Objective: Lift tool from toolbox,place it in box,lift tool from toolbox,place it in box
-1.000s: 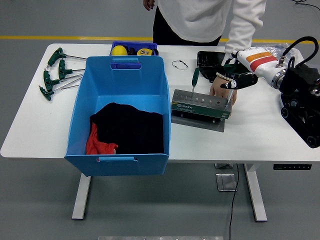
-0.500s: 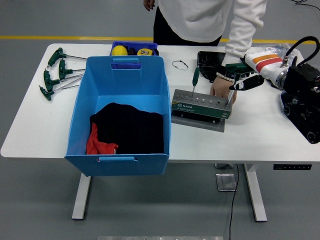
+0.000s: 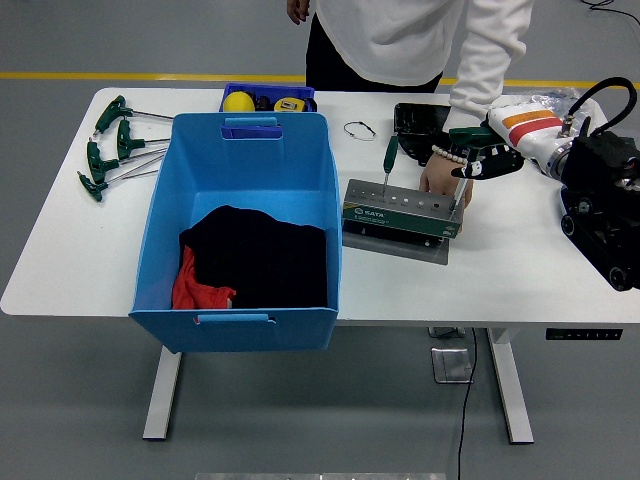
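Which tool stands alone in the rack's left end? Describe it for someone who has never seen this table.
Start at the big blue bin; just right of it sits the grey metal tool rack. The green-handled screwdriver stands upright in its left end, unlike the green T-handle keys lying flat at the table's far left.

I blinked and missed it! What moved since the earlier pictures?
Only the robot's right hand shifted about above the right end of the tool rack, closing on a tool there. The person's hand stays on the rack, and the screwdriver, blue box and table are unchanged.
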You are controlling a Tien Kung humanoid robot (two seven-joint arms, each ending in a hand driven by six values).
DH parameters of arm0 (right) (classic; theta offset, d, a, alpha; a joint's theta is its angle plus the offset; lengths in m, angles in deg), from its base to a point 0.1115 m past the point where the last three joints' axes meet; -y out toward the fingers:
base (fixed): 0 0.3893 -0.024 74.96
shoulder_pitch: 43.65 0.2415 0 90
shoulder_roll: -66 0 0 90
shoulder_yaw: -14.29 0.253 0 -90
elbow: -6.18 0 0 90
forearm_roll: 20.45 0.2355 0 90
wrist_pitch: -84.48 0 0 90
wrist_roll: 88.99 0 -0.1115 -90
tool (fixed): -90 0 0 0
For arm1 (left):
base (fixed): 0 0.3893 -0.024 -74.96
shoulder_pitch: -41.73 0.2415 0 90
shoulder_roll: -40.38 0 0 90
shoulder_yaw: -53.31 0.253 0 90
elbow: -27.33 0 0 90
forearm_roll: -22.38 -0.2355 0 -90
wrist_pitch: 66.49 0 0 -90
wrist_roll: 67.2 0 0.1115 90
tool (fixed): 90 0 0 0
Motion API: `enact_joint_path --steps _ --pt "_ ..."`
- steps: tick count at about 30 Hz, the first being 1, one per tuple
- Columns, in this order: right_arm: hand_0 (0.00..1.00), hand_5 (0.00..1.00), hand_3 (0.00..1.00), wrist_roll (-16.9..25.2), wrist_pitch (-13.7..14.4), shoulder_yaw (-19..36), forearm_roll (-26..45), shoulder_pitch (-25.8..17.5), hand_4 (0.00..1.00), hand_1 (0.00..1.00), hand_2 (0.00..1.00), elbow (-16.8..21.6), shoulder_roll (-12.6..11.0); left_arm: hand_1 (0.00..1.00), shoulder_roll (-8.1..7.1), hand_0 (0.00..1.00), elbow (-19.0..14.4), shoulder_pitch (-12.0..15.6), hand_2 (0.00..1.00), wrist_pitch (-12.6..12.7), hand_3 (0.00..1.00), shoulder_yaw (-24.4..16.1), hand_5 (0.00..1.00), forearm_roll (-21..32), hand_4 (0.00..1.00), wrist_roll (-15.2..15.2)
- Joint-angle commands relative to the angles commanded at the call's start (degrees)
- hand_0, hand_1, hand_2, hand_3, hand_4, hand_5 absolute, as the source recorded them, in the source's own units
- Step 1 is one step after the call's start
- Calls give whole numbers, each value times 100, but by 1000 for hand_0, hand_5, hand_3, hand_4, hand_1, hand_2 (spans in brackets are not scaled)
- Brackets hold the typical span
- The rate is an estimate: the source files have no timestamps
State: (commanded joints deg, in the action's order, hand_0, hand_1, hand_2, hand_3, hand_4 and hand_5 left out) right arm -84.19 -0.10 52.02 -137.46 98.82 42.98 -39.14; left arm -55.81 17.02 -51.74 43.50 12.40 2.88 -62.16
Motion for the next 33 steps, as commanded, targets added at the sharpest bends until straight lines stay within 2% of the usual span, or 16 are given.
enact_joint_path --steps 3,4,10,11,16,17,21,22,27,29,33 --pt "196 778 205 3 24 -25 47 -10 998 142 152 4 17 460 -1 464 0 9 490 1 750 -15 777 -26 811 4" --pt "139 775 141 5 42 -34 64 -12 998 84 106 4 21 459 -1 463 0 10 490 2 750 -17 775 -29 810 6" --pt "139 775 141 -31 232 -98 174 -15 998 84 106 5 53 459 -4 463 0 8 490 0 750 -28 775 -53 810 8" --pt "74 761 67 -48 269 -106 180 -13 998 20 53 6 57 459 -5 463 0 5 492 0 751 -26 775 -50 810 8" --pt "74 761 67 -165 579 -194 210 13 998 20 53 30 66 459 -1 463 0 -11 492 1 751 -24 775 -22 810 -2" --pt "19 754 17 -156 623 -210 229 18 998 2 3 34 65 458 0 463 0 -13 489 1 751 -25 775 -20 809 -2" --pt "19 754 17 -93 866 -275 285 41 998 2 3 39 66 458 1 463 0 -18 489 -2 751 -33 775 -22 809 -1" --pt "2 693 2 -84 955 -287 289 41 998 2 2 40 67 459 2 462 0 -18 489 -3 750 -34 776 -23 809 -1" --pt "2 693 2 -3 1305 -290 314 32 998 2 2 54 54 459 3 462 0 -12 489 -8 750 -45 776 -28 809 0" --pt "2 654 2 26 1395 -270 312 32 998 2 2 63 45 459 5 462 0 -7 488 -7 750 -56 776 -34 809 1" --pt "2 654 2 69 1479 -255 318 49 998 2 2 98 11 459 7 462 0 1 488 -6 750 -64 776 -33 809 1"
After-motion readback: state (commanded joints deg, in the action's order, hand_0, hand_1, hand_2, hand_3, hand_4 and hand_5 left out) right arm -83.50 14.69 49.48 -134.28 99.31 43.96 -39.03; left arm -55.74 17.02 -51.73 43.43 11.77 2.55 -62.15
